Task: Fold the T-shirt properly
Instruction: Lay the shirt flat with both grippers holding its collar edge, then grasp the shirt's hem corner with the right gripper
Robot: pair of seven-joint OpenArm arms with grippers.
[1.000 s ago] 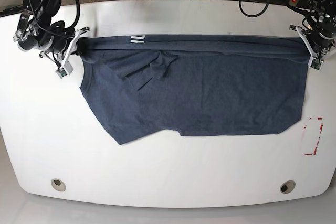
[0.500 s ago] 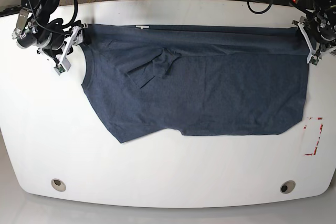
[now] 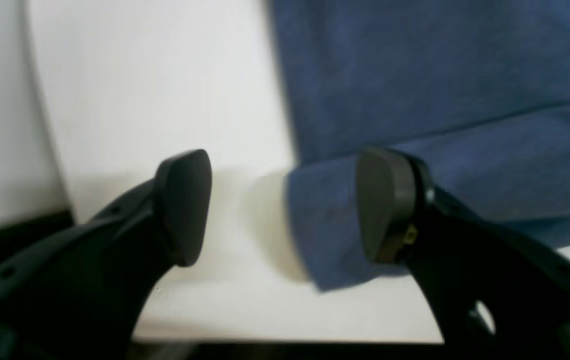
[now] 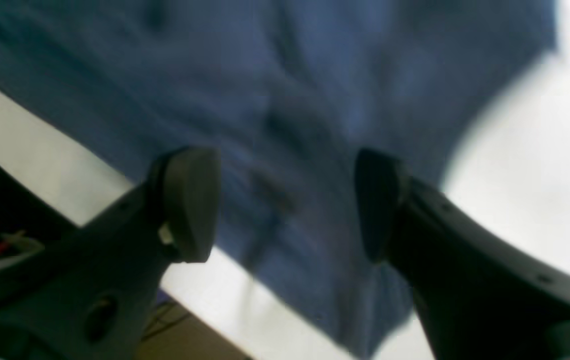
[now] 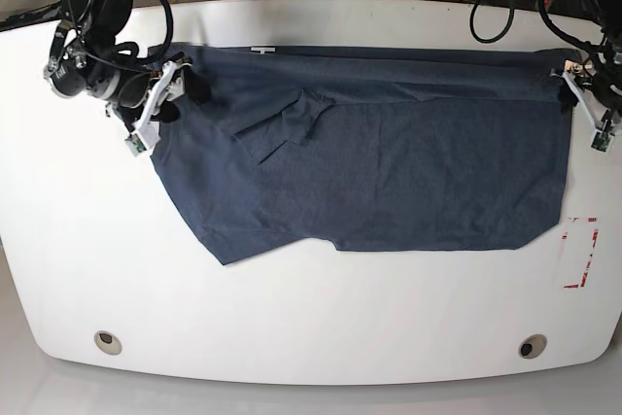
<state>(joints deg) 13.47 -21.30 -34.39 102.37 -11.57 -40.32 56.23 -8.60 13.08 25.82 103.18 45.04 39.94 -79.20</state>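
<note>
On the white table (image 5: 311, 337), the T-shirt (image 5: 389, 172) lies wrinkled; the left gripper (image 3: 285, 205) and right gripper (image 4: 285, 200) gape empty, so a fold now may trap the bunched sleeve.

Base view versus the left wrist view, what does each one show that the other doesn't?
Only the base view shows the whole T-shirt spread on the table, its bunched sleeve, the right pincer and the red-marked patch. Only the left wrist view shows the left pincer up close, open, with the shirt's folded corner between its pads, ungripped. Both show shirt, table and the left pincer at the shirt's edge.
</note>
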